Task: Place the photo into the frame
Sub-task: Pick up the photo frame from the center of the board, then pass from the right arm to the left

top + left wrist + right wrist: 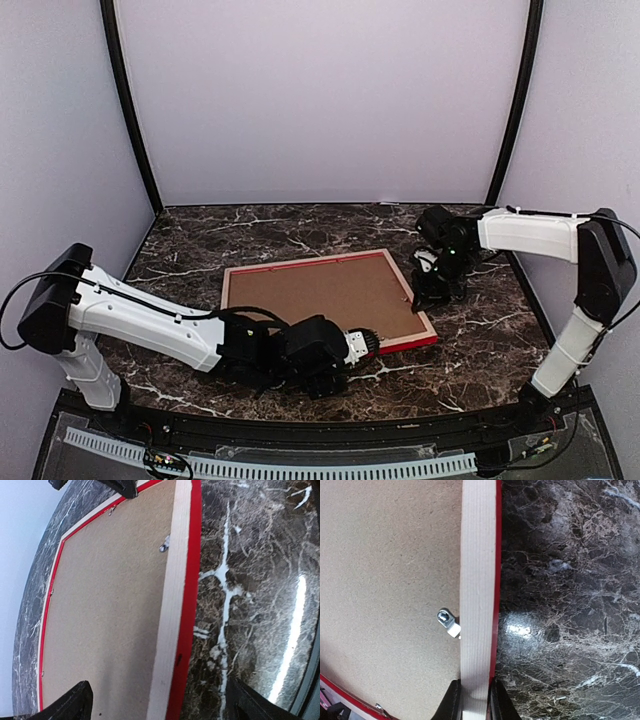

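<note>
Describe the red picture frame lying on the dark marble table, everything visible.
The thin rectangular frame lies face down on the dark marble table. Pale wood-coloured back rails face up; bright red shows along the edges. A brown backing board fills it, beside small metal clips. The right gripper pinches its right rail; the open left gripper straddles the near rail.

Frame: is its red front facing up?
No: the frame lies back up, its brown backing board showing, with red only along the edges.
</note>
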Controlling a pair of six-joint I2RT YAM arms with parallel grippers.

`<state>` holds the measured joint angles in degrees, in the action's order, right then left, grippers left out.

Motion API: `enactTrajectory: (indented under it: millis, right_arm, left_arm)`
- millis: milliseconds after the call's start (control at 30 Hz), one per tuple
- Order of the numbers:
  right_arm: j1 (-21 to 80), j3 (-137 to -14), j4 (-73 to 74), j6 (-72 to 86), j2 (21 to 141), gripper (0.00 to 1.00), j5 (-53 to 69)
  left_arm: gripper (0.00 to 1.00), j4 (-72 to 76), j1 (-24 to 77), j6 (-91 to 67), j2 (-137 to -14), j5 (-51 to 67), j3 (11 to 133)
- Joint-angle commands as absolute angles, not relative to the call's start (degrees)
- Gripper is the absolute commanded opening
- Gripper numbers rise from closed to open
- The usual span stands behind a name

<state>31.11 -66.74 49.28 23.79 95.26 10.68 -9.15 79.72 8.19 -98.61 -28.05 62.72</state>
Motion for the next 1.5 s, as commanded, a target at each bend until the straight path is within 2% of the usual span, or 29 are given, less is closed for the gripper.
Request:
enactTrajectory:
  millis: [0, 267, 400, 533, 733, 1200, 1333, 1467]
  right_arm:
    - [31.1, -70.1, 50.3, 21.7, 94.7, 0.00, 17.5]
    - [31.1, -70.9, 52.1, 22.0, 94.3, 0.00, 19.2]
    - [31.1, -70.9, 52.8, 22.1, 94.0, 0.00, 19.3]
    - [31.1, -70.2, 52.7, 22.2, 93.5, 0.00, 20.1]
    - [31.1, -69.9, 52.9, 22.3, 92.9, 0.00, 20.7]
    - [31.1, -68.6, 52.2, 22.8, 91.6, 0.00, 21.8]
    - [31.1, -68.8, 52.3, 22.6, 91.3, 0.10, 21.8]
    - [31.1, -69.0, 52.5, 22.5, 90.7, 0.25, 21.5]
  left_arm:
    - [0.94, -12.7, 80.0, 10.2, -99.7, -36.2, 64.6]
    - [0.91, -17.5, 80.2, 9.7, -99.7, -40.7, 66.2]
    - [0.84, -19.1, 80.2, 9.5, -99.5, -41.9, 66.1]
    - [0.73, -19.6, 80.2, 9.7, -99.7, -41.9, 65.7]
    - [0.51, -21.2, 80.3, 9.6, -100.5, -40.9, 65.8]
    - [0.18, -24.4, 80.5, 9.1, -101.2, -41.8, 67.5]
    - [0.02, -25.8, 80.8, 9.4, -100.5, -43.2, 69.0]
    - [0.00, -27.3, 81.1, 9.7, -99.1, -44.6, 70.4]
